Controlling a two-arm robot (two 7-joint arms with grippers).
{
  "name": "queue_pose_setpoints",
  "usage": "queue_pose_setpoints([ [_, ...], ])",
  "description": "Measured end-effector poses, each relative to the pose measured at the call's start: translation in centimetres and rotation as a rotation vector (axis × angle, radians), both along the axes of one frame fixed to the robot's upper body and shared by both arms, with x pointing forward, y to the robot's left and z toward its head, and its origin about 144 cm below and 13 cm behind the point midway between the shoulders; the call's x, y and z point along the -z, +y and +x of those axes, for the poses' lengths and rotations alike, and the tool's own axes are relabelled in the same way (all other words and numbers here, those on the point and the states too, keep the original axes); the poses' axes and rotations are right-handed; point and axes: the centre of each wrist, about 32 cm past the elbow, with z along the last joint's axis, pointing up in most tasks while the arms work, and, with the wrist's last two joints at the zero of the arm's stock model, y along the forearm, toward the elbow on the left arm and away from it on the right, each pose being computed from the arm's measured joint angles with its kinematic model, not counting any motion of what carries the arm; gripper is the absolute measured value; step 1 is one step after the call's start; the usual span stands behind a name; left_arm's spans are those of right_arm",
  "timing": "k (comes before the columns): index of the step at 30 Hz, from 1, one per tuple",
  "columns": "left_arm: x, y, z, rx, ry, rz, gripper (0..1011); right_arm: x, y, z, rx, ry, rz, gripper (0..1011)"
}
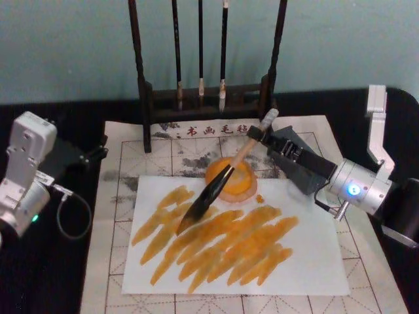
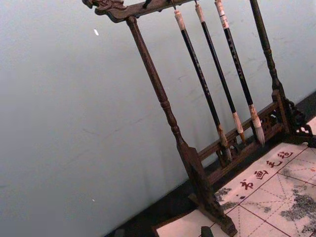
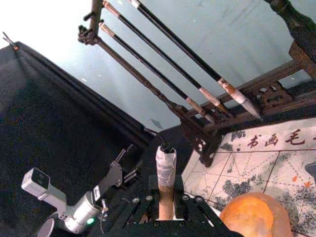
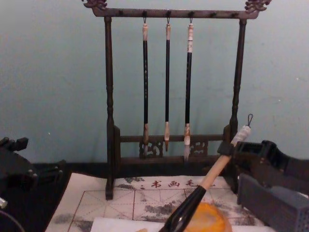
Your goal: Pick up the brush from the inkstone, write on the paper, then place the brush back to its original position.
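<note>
The brush (image 1: 245,152) leans at a slant, its tan handle held up by my right gripper (image 1: 260,134), which is shut on it near the whitish end cap. The brush's black lower section crosses the round orange inkstone (image 1: 243,182), and its dark bristles reach down to the paper (image 1: 308,261), which is covered in orange strokes. In the right wrist view the brush handle (image 3: 166,173) stands between the gripper's fingers, with the inkstone (image 3: 252,215) just beside. The chest view shows the brush (image 4: 212,174) passing in front of the inkstone (image 4: 207,220). My left gripper (image 1: 98,154) rests parked at the left, off the mat.
A dark wooden rack (image 1: 203,91) with three slim hanging brushes (image 4: 167,82) stands at the back of the gridded mat (image 1: 118,229). The mat lies on a black tabletop (image 1: 39,275), and the paper rests on top of it. A pale wall rises behind the rack.
</note>
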Motion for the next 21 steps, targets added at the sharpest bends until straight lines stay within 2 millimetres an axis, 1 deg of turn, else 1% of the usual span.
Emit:
queue_pose_setpoints([
  [21,0.00,0.00,0.00,0.000,0.000,0.000,1001,-0.24,-0.26,-0.50,0.046,-0.006,0.009,184],
])
